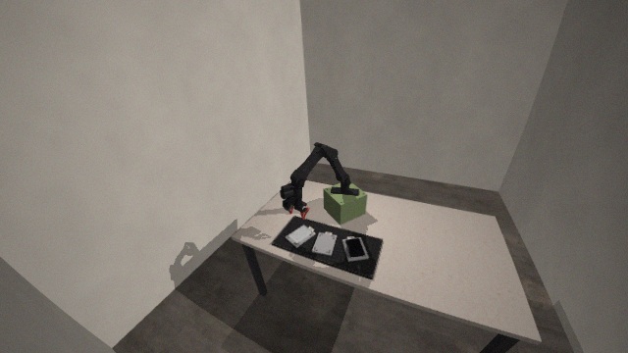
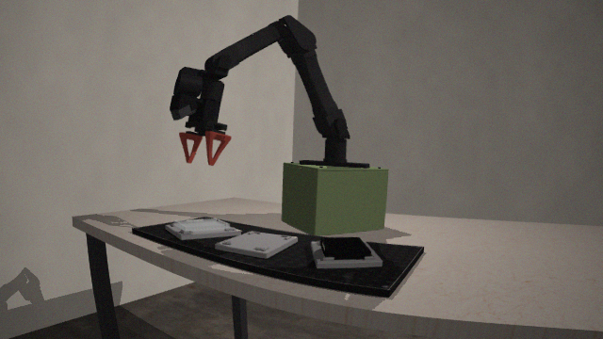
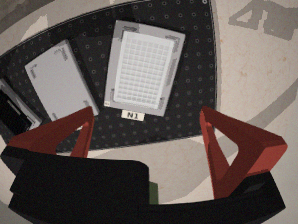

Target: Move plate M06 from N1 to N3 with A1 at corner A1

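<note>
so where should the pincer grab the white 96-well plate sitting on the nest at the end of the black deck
Judging by its pose, take the white 96-well plate across its two long side walls, coming straight down from above. It lies flat in its nest, so only the walls above the nest are free. The open pincer hangs above the black deck, red fingers pointing down.
</note>
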### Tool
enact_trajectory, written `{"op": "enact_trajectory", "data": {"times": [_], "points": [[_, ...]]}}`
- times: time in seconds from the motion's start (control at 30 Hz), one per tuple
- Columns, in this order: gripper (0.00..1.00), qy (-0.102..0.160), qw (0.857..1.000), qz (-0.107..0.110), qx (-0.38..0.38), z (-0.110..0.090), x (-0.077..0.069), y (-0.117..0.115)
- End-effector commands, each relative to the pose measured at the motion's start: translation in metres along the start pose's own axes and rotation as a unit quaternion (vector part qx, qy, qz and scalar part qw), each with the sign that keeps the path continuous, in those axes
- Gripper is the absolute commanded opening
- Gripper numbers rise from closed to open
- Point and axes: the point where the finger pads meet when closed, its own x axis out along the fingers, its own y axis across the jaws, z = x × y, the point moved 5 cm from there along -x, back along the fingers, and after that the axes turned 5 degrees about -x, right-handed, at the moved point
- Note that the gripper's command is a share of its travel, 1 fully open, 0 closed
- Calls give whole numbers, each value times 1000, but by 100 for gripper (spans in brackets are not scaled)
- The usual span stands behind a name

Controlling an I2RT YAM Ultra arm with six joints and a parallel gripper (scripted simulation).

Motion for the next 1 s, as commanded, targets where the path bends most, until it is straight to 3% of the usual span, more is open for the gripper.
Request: {"op": "enact_trajectory", "data": {"times": [0.0,0.03,0.07,0.13,0.2,0.23,0.27,0.3,0.37,0.43,0.47,0.53,0.6,0.63,0.97], "points": [[100,6,999,-3,39,13,1,0],[100,1,999,-5,39,14,6,-1],[100,18,999,-2,51,12,11,1],[100,18,999,-2,51,12,11,1],[100,38,997,1,71,13,21,1],[100,38,997,1,71,12,26,2],[100,13,997,-6,70,19,21,0],[100,50,995,2,82,11,36,3],[100,70,992,4,102,11,46,4],[100,57,993,0,102,13,56,4],[100,78,992,7,102,-2,69,10],[100,75,992,7,104,-4,76,10],[100,58,993,2,105,2,67,7],[100,39,994,-3,105,15,59,2],[100,39,994,-2,104,15,60,2]]}}
